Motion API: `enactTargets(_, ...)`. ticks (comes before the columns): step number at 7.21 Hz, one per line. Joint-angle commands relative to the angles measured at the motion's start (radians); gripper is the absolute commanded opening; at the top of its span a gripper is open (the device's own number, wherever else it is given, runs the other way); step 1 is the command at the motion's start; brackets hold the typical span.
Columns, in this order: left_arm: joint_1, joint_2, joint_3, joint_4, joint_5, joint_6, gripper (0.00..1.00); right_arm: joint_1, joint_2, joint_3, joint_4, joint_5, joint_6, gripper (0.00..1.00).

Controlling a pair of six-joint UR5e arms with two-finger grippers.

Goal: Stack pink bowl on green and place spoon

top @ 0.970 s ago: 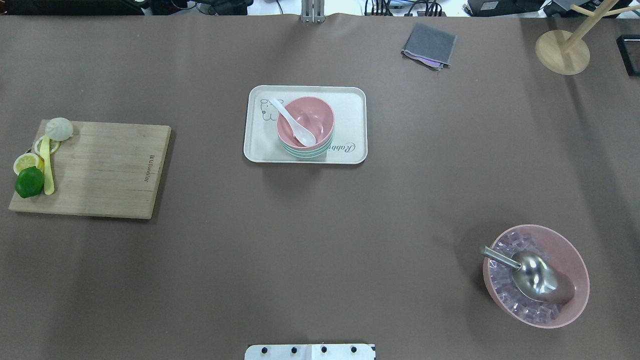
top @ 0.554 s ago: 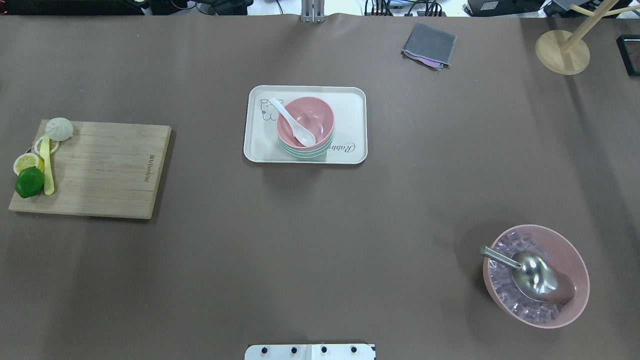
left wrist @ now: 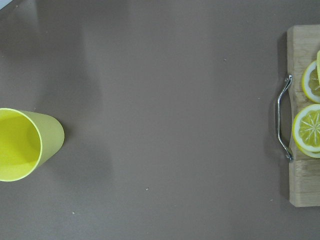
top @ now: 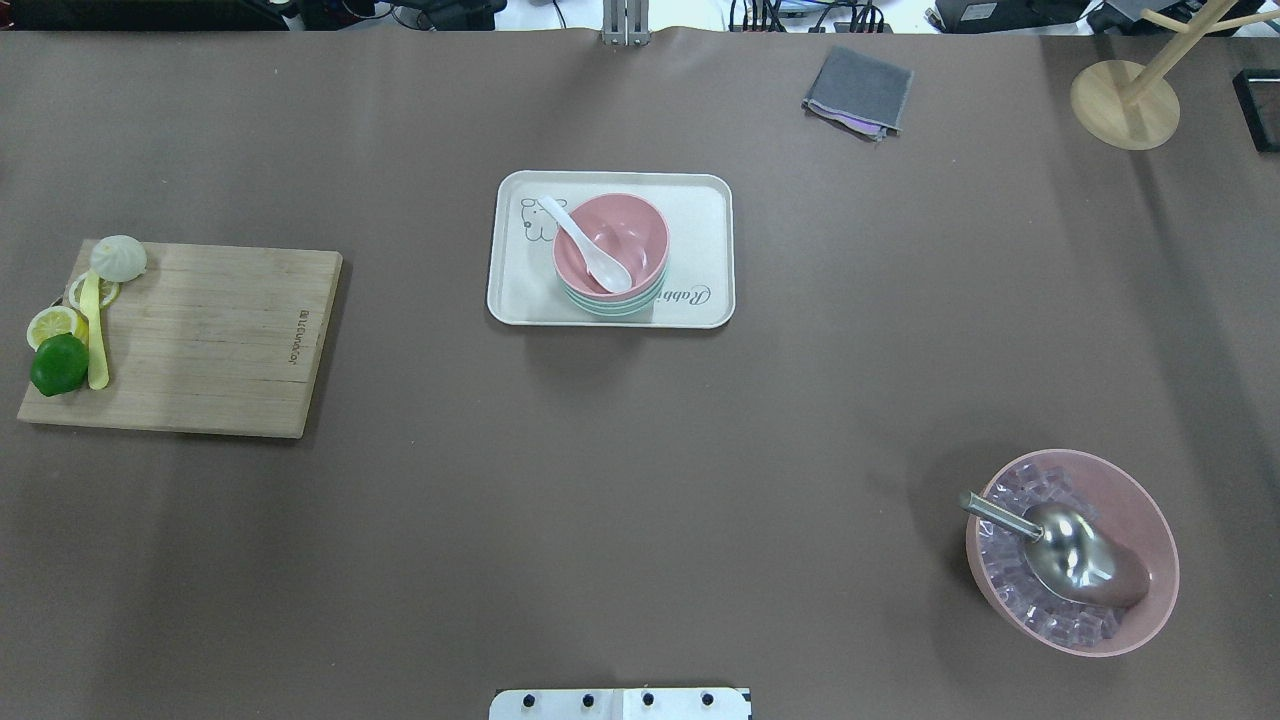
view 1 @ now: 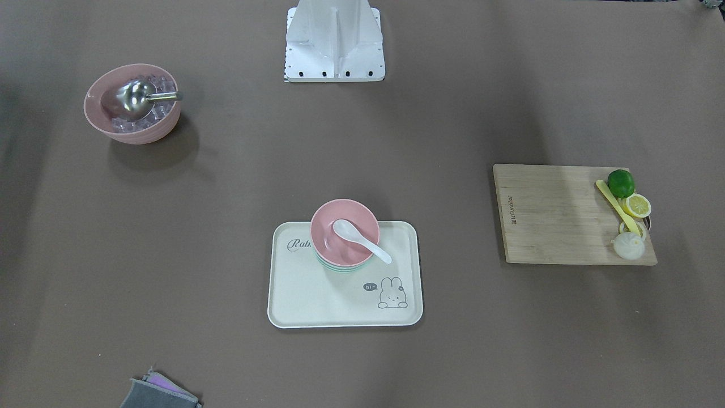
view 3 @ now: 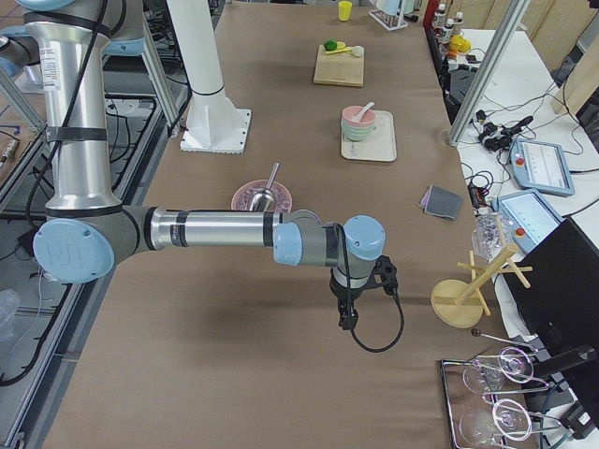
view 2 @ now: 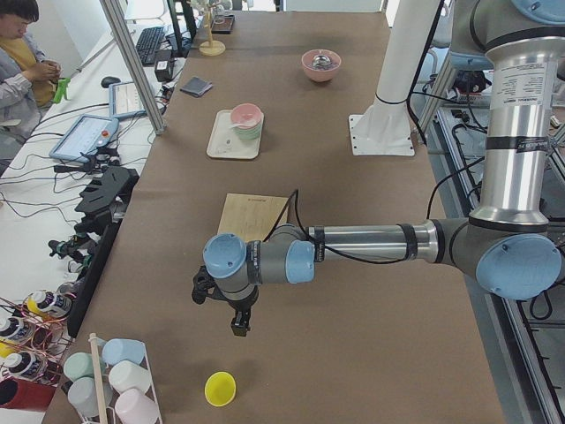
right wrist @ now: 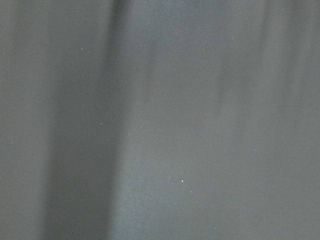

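The pink bowl [top: 640, 228] sits stacked in the green bowl [top: 612, 306] on a cream tray [top: 700, 220] at the table's middle. The white spoon [top: 585, 245] lies in the pink bowl with its handle over the rim. The stack also shows in the front view, with pink bowl [view 1: 334, 224], spoon [view 1: 362, 241] and tray [view 1: 317, 294]. My left gripper [view 2: 240, 329] shows only in the exterior left view, far from the tray, pointing down at the table. My right gripper [view 3: 347, 323] shows only in the exterior right view. I cannot tell whether either is open or shut.
A wooden cutting board [top: 200, 340] with lime, lemon slices and a yellow knife lies at the left. A large pink bowl [top: 1150, 540] with ice and a metal scoop stands front right. A grey cloth [top: 858, 90] and wooden stand [top: 1125, 100] are far back. A yellow cup [left wrist: 22, 144] stands near my left gripper.
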Motion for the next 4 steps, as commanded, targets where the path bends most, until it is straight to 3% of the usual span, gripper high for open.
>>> enactTargets(1,0.0,0.0,-0.002,-0.002,0.003,-0.002,0.98,0.0,-0.001,0.001,-0.001,-0.007,0.0,1.0)
enactTargets(4,0.002,-0.001,-0.017,-0.003,-0.002,-0.003,0.98,0.0,0.011,0.001,-0.003,-0.013,0.014,1.0)
